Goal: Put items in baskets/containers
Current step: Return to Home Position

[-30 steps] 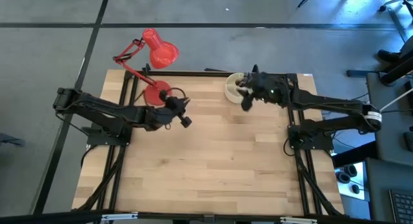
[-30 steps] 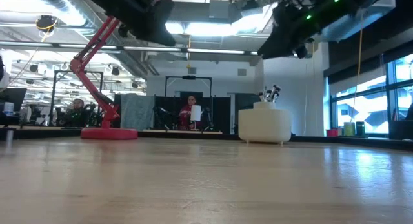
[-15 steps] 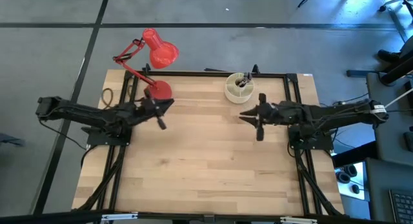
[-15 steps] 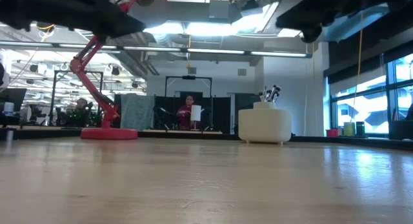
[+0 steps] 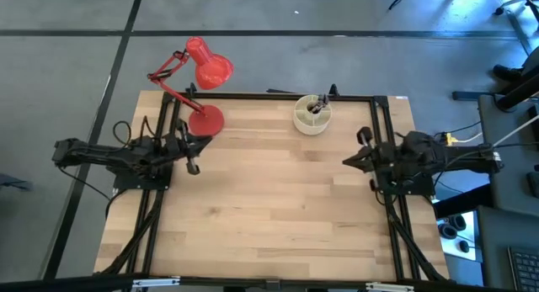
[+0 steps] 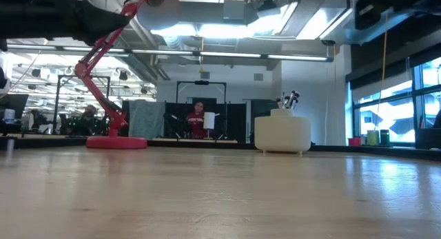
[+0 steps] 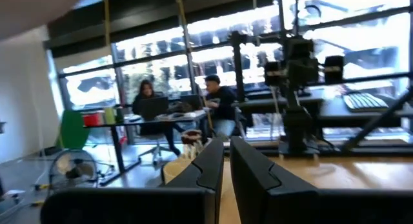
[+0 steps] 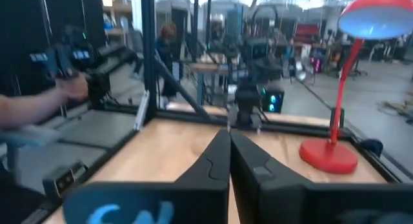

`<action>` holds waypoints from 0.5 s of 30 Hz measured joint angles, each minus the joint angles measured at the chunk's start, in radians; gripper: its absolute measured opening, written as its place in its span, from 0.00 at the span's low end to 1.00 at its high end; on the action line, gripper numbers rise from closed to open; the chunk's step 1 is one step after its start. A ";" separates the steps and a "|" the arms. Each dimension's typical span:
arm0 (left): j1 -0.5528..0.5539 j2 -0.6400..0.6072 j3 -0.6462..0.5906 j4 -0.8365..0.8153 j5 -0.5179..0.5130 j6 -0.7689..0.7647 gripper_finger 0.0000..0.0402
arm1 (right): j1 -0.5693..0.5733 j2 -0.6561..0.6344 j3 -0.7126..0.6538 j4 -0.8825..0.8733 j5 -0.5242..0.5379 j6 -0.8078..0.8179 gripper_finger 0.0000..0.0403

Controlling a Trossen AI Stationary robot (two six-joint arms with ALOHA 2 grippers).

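Observation:
The cream-white round container (image 5: 312, 115) stands at the table's far edge, right of the middle, and shows in the low view too (image 6: 282, 133). Several slim brushes (image 5: 317, 108) stand in it, and their tips (image 6: 288, 99) poke above its rim. My left gripper (image 5: 192, 161) hangs shut and empty over the table's left edge, its fingers close together in the left wrist view (image 7: 226, 166). Over the right edge, my right gripper (image 5: 358, 157) is also shut and empty (image 8: 229, 153). Both grippers are well away from the container.
A red desk lamp (image 5: 202, 69) has its round base (image 5: 206, 119) on the table's far left, close to my left gripper. The black frame rails (image 5: 253, 95) run along the table's edges. People sit at desks in the room beyond (image 6: 200, 118).
My right gripper has drawn back from over the container toward the table's right and near edges, and its fingers have shut. My left gripper has pulled back from beside the lamp base toward the table's left edge. The container and brushes have stayed put.

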 joint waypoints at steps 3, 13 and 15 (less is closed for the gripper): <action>0.000 -0.033 0.000 -0.064 0.025 0.000 0.06 | 0.000 -0.069 -0.037 -0.008 -0.002 0.020 0.01; 0.000 -0.105 0.000 -0.195 0.049 -0.008 0.06 | 0.000 -0.241 -0.126 -0.062 -0.027 0.055 0.01; 0.000 -0.127 0.000 -0.215 0.049 -0.008 0.06 | 0.000 -0.272 -0.141 -0.070 -0.027 0.061 0.01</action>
